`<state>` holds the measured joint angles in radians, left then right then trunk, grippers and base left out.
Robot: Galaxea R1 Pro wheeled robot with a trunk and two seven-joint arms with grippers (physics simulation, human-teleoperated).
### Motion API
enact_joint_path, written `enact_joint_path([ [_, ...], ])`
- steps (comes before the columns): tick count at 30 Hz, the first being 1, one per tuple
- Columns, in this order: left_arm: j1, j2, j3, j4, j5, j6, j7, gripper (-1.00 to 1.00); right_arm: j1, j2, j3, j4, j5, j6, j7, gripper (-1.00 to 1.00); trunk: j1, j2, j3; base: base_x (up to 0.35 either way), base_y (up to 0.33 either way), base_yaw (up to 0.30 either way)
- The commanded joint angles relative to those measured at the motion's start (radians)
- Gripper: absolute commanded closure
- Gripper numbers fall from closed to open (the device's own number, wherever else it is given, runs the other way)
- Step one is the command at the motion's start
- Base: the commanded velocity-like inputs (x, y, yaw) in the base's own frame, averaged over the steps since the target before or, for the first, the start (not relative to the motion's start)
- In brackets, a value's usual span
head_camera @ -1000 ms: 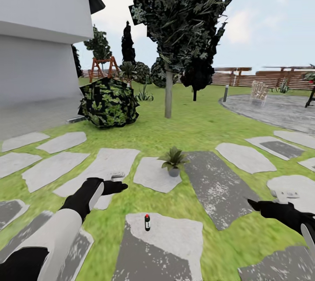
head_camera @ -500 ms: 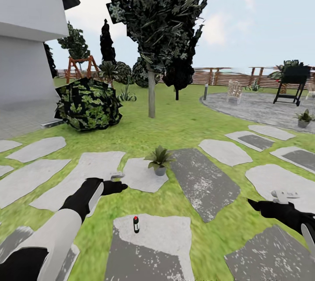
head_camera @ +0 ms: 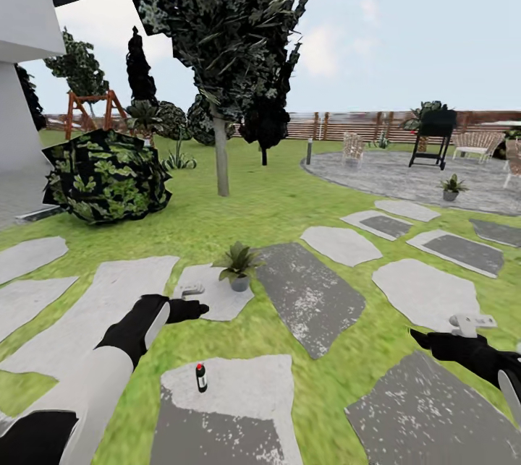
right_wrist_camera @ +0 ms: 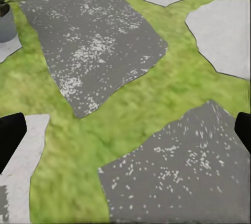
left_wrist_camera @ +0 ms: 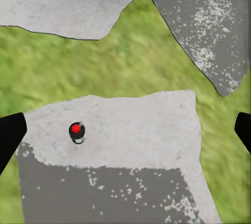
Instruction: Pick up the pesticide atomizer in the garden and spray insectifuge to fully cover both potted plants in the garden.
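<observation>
Spray bottle [head_camera: 201, 377]: upright on stepping stone [head_camera: 246, 385], untouched. View has swung right since a second ago, likely base turning; second potted plant [head_camera: 451, 186] now visible on patio. Left hand [head_camera: 189, 300] and right hand [head_camera: 441, 331] open, empty.

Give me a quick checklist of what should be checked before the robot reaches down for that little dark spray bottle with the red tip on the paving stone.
1. The small dark spray bottle with a red tip stands upright on the grey stepping stone: ok.
2. Nothing lies around it on the stone, seen in the left wrist view: ok.
3. The left gripper is open and empty: ok.
4. The left gripper is at the bottle: not ok, it hangs apart from it, higher up.
5. The right gripper is free: ok, its fingers are spread over grass and stones.
6. The second potted plant is located: ok, on the round paved patio.
</observation>
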<state>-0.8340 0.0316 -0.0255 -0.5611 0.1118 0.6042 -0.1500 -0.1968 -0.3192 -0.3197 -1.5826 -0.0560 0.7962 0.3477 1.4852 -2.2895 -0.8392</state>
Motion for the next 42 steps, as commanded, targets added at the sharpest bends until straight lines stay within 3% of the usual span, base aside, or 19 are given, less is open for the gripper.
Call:
enact_joint_path([
  [1, 0.0, 0.001, -0.006, -0.002, 0.01, 0.006, 0.002, -1.0, -0.001, 0.0, -0.001, 0.0, -0.005, 0.006, 0.001, -1.0, 0.0, 0.0, -0.001, 0.0, 0.0, -0.274],
  [9, 0.003, 0.0, -0.023, -0.002, 0.011, -0.013, 0.005, -1.0, -0.001, 0.0, -0.001, -0.001, -0.005, 0.006, 0.004, -1.0, 0.019, -0.035, -0.017, 0.0, 0.0, -0.16],
  [22, 0.022, -0.002, -0.024, 0.011, 0.009, -0.151, 0.016, -1.0, -0.003, 0.0, 0.001, -0.002, -0.006, 0.006, 0.009, -1.0, 0.069, -0.126, -0.067, 0.0, 0.0, -0.015],
  [33, 0.067, 0.035, -0.014, 0.015, 0.012, -0.229, 0.019, -1.0, -0.004, 0.0, 0.058, -0.002, -0.006, 0.006, 0.004, -1.0, 0.111, -0.203, -0.118, 0.0, 0.0, 0.0],
  [42, 0.077, 0.045, -0.01, 0.014, 0.016, -0.255, 0.019, -1.0, -0.003, 0.0, 0.065, -0.002, -0.007, 0.006, 0.007, -1.0, 0.111, -0.203, -0.13, 0.0, 0.0, 0.0],
])
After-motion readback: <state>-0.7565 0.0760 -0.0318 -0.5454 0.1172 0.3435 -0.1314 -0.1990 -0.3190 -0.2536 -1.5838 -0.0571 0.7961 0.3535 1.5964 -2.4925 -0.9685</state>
